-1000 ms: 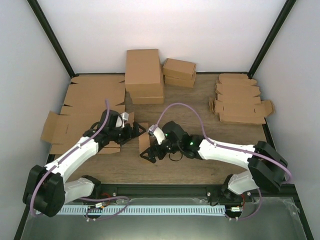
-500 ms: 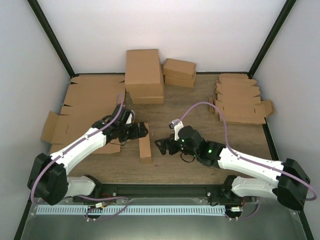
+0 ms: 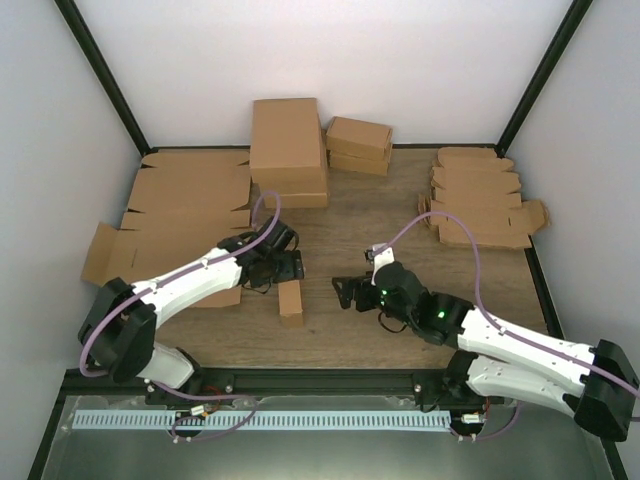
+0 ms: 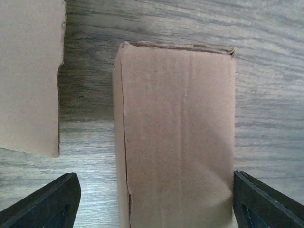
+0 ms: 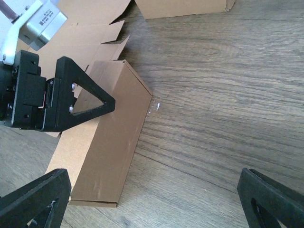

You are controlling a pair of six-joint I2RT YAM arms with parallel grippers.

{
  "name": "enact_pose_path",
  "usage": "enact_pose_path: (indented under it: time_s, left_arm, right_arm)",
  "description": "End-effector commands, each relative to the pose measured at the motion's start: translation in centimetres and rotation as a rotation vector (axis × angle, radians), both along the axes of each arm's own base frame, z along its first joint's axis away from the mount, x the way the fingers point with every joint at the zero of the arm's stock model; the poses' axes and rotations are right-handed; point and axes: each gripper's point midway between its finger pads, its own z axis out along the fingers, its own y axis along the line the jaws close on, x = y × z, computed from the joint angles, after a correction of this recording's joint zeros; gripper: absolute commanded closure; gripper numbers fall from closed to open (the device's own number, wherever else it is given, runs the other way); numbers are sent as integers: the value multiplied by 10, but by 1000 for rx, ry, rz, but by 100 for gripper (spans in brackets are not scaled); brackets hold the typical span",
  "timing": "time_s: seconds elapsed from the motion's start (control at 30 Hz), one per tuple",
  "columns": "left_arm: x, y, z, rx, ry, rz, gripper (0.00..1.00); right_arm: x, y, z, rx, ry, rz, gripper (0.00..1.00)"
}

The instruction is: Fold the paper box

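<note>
Two open, empty grippers: the left gripper straddles the far end of the paper box, lying closed on the table; the right gripper hangs to its right. Best squeeze the sides squarely and gently.

The left arm stretched forward and rightward from its base, white forearm angled toward the middle, and the left hand pointed downward with its fingers spread wide. The right arm lay low, extended leftward from its base. The right hand faced the left hand, fingers wide apart, gripping nothing.
</note>
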Motion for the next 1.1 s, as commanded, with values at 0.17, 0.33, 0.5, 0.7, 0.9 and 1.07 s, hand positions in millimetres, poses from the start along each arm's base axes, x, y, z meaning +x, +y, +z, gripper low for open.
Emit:
enact_pose_path:
  time_s: [0.17, 0.33, 0.5, 0.7, 0.9, 1.07]
  left_arm:
    - [2, -9, -2, 64, -15, 16, 24]
    - [3, -10, 0, 69, -18, 17, 42]
    - [7, -15, 26, 8, -73, 15, 50]
    - [13, -27, 60, -183, -110, 30, 52]
    - [27, -16, 119, -544, -210, 137, 52]
    - [39, 13, 181, -774, -353, 270, 52]
  right_arm:
    - [0, -17, 1, 0, -10, -59, 0]
    - [-2, -14, -3, -1, 9, -45, 0]
    - [-9, 3, -9, 14, 65, 25, 0]
    - [-13, 24, -7, 16, 144, 84, 0]
    - [-19, 36, 29, 141, 227, 72, 0]
    - [-18, 40, 69, 450, 342, -48, 0]
